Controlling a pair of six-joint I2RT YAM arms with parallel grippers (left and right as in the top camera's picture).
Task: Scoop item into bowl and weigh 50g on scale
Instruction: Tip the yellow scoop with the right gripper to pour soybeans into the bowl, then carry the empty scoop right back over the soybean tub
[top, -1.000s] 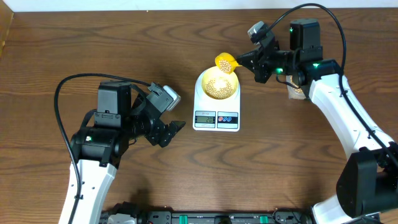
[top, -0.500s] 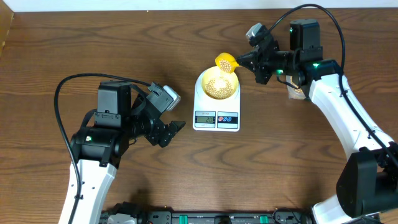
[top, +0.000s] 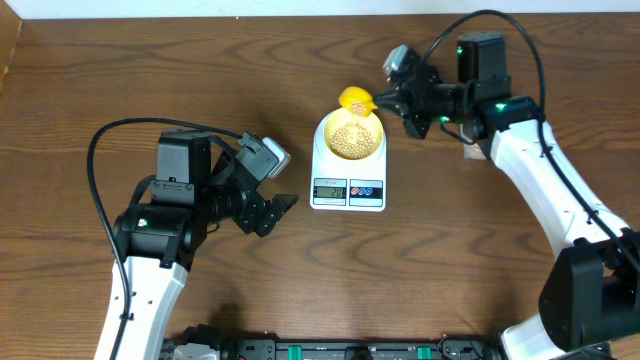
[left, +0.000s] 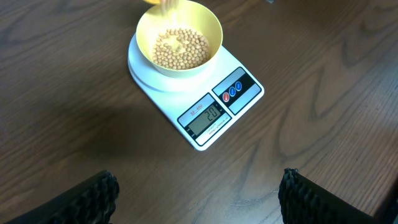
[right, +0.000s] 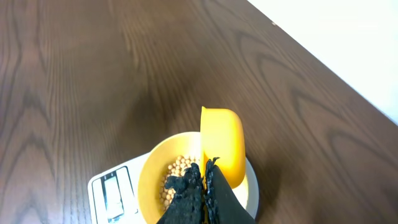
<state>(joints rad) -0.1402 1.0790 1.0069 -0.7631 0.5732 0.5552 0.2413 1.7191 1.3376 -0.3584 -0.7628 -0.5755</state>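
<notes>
**Scoop tipped over bowl on scale, right arm pouring**

- Landmark: white rounded-rectangle digital kitchen scale (top: 348, 190) on the brown wooden table (top: 100, 80). Its display-and-button edge faces the robot's side, and its long axis runs from that edge away from the robot.
- Small round pale yellow-cream bowl (left: 210, 31) sits centred on the scale's top, upright.
- Small round beige-tan beans (left: 180, 48) lie in a shallow heap at the bowl's bottom. None seen spilled around the scale.
- Bright yellow plastic scoop (right: 222, 143) hangs over the bowl's far rim, rolled onto its side. Its long axis runs from the bowl out to the scale's right, handle outward. Beans still show in its mouth.
- Right gripper (right: 203, 186): fingers pinched tight on the scoop's handle end.
- Left gripper (top: 278, 215): jaws spread wide, holding nothing, just left of the scale.
- Display digits lit, reading 20.

Handling, my judgement: beans are hard, smooth and light, so they will roll and bounce and are best moved by scoop, never pinched. The scoop is stiff and light, best gripped by the handle. The bowl looks light and may slide on the scale's slick top, so avoid nudging its rim
</notes>
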